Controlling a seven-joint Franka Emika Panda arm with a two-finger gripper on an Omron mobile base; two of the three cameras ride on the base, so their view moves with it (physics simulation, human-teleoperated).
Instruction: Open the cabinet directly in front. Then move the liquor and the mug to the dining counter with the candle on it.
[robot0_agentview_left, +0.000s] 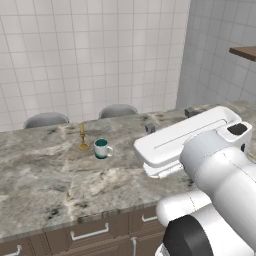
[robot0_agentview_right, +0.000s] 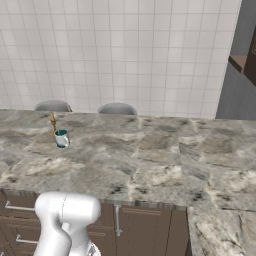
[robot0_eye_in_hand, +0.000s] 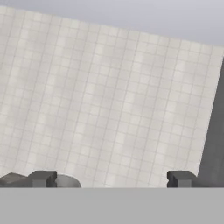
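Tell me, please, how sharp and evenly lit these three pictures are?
Left base view: even light, mug and candle slightly soft, faint shadows. Right base view: flat light, no glare on the dining counter. Hand view: tiled wall blurred and streaky.

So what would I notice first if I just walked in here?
Probably the big white robot arm reaching over the long marbled counter. Then the little white mug with a teal inside, standing right beside a golden candle near the counter's far edge. Two grey stool tops peek up behind it, against the white tiled wall.
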